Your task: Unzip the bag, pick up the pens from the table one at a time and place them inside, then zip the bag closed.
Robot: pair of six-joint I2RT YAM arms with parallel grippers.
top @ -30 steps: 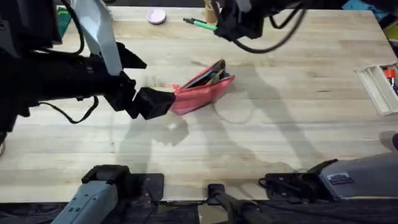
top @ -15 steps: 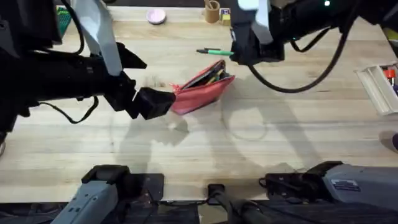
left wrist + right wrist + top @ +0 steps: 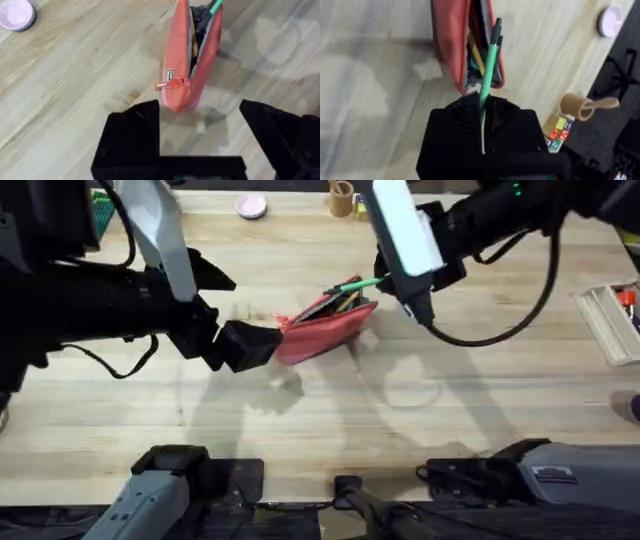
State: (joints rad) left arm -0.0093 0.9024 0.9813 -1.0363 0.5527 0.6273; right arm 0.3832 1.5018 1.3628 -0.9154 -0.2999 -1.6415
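The left gripper is sitting at the zipper-pull end of the soft coral-pink fabric pouch, which is lying on the light-wood butcher-block table. In the left wrist view its black fingers are standing wide apart, with the pouch's end just ahead of the gap between them; whether they are touching the fabric cannot be told. This placement is probably bracing the pouch so it is not sliding while the other arm is working at the far end. The zipper is standing open, and the mouth is gaping toward the right arm.

The right gripper is clamping the slim light-green pen with the dark tip by its rear end, so the free length is pointing away from the claw and straight at the opening. In the right wrist view the green pen is running forward from between the closed fingers, its dark tip over the pouch's open mouth, where a yellow pen is already lying inside.

A second ago the right gripper was up at the far side of the table already holding the green pen; half a second ago it was carrying the pen midway. Now the tip is reaching the mouth. The left gripper and pouch are unchanged.
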